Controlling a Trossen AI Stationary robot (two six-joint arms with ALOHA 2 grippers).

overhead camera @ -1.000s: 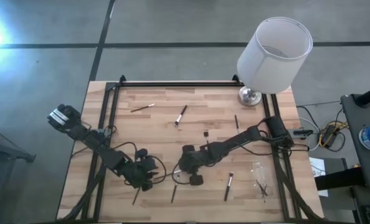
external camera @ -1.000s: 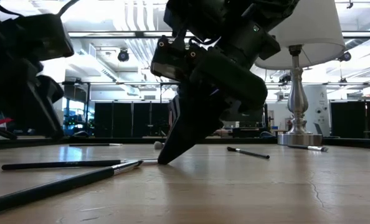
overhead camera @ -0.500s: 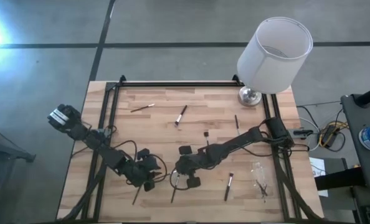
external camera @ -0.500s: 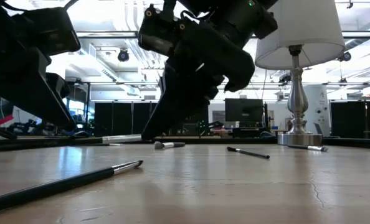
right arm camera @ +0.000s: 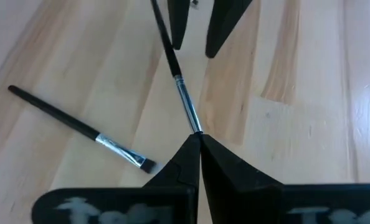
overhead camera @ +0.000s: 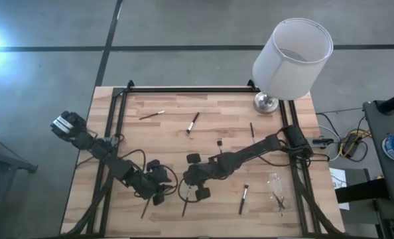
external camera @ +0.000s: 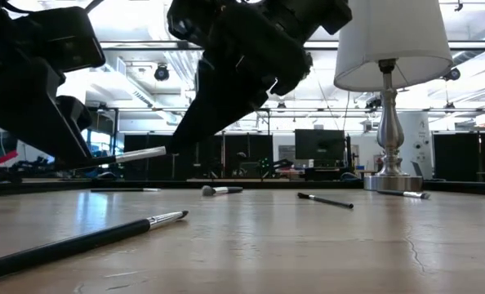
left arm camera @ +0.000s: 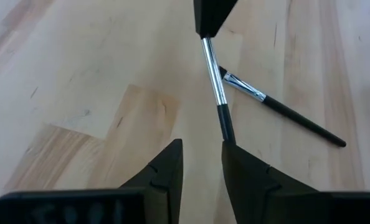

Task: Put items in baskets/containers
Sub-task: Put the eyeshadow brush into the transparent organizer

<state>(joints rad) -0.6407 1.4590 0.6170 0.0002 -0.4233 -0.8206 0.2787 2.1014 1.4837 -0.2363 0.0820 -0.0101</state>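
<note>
Brush (right arm camera: 180,93) held aloft: the right gripper (right arm camera: 196,138) has its fingers pinched fully together on the ferrule end, handle pointing away toward the left gripper (left arm camera: 200,163). That one stands parted, its fingers both to one side of the handle's free end; contact not clear. The low view shows the brush (external camera: 128,155) clear of the table (external camera: 324,245).

Handling, as judged: light, stiff, thin stick; smooth handle likely to pivot or slip in a point grip. Better hold is mid-handle, or just behind the metal ferrule. Bristles soft, so avoid pinching them.

Outward from the held brush: a second brush (right arm camera: 79,127) lies on the wood just beside and below it. Clear tray (overhead camera: 276,189) sits well away, by the table's right edge. Lamp (overhead camera: 291,56) stands beyond that, at the far corner.
</note>
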